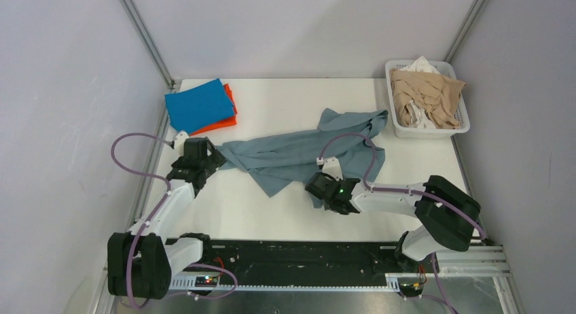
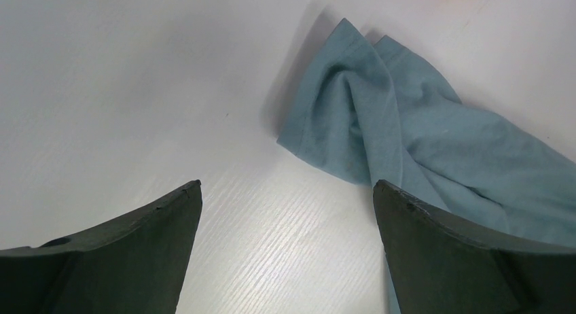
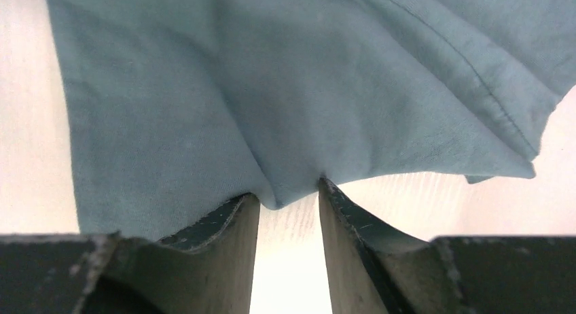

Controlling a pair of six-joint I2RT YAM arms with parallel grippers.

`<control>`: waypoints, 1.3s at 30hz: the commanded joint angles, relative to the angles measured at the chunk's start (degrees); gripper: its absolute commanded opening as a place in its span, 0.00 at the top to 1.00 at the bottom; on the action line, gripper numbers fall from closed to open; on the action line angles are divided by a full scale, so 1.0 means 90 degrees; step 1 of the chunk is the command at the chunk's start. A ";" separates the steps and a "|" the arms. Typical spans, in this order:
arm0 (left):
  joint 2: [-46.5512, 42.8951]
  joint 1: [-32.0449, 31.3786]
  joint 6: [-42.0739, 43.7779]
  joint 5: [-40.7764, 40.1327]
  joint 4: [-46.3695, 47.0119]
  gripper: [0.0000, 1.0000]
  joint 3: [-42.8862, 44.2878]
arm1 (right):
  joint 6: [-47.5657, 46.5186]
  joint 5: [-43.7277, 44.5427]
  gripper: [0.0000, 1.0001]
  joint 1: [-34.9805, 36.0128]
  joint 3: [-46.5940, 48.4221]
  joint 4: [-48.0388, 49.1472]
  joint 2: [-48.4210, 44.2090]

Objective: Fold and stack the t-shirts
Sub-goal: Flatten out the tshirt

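The grey-blue t-shirt (image 1: pixel 299 154) lies crumpled in a long band across the middle of the table (image 1: pixel 285 100), from the left side toward the far right. It is not yet spread flat. I think the main danger is here: if only a small pucker of cloth is taken, it may slip out when the arm pulls, or the pull may drag the whole bunch and twist it more instead of opening it.

At the far left the blue t-shirt (image 1: pixel 199 103) rests folded on the orange t-shirt (image 1: pixel 229 121). The left end of the grey-blue shirt is near this stack, so a careless sweep there could disturb it.

The right gripper (image 3: pixel 289 188) is at the near edge of the grey-blue shirt. Its jaws are narrow, and a little fold of cloth sits between the tips, with bare table showing in the gap. Whether the fold is really pinched, I cannot tell.

The left gripper (image 2: pixel 287 188) is spread wide and holds nothing. It hangs over the bare table at the shirt's left end.
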 commanded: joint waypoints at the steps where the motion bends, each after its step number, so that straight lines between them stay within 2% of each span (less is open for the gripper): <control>1: 0.0300 0.0065 0.0105 0.0195 0.0368 0.00 0.0413 | -0.0668 -0.0981 0.59 -0.0469 -0.0535 0.0126 -0.0185; 8: 0.0511 0.0079 0.0176 0.0181 0.0407 0.00 0.0611 | -0.1378 -0.1912 0.59 -0.1204 -0.0578 0.0703 -0.0167; 12: 0.0604 0.0096 0.0183 0.0174 0.0442 0.00 0.0689 | -0.1577 -0.2403 0.64 -0.1524 -0.0467 0.0826 0.0101; 14: 0.0671 0.0103 0.0217 0.0178 0.0464 0.00 0.0731 | -0.1621 -0.2501 0.71 -0.1577 -0.0379 0.0826 0.0235; 16: 0.0746 0.0102 0.0252 0.0152 0.0477 0.00 0.0766 | -0.1624 -0.2530 0.83 -0.1630 -0.0270 0.0779 0.0356; 17: 0.0765 0.0114 0.0262 0.0123 0.0483 0.00 0.0797 | -0.1629 -0.2495 0.92 -0.1648 -0.0248 0.0762 0.0380; 21: 0.0935 0.0162 0.0303 0.0183 0.0507 0.00 0.0833 | -0.1530 -0.2159 1.00 -0.1661 -0.0162 0.0356 0.0144; 25: 0.1228 0.0193 0.0315 0.0270 0.0532 0.00 0.0883 | -0.1106 -0.1735 1.00 -0.1768 -0.0178 -0.0401 -0.0859; 29: 0.1722 0.0218 0.0264 0.0441 0.0548 0.00 0.1254 | -0.1108 -0.1398 1.00 -0.1974 -0.0220 -0.1009 -0.1532; 34: 0.2376 0.0217 0.0126 0.0998 0.0563 0.00 0.1757 | -0.1219 -0.1287 1.00 -0.2252 -0.0265 -0.1250 -0.2009; 39: 0.2547 0.0219 0.0150 0.1556 0.0576 0.04 0.1579 | -0.1195 -0.1308 1.00 -0.2581 -0.0271 -0.1276 -0.2042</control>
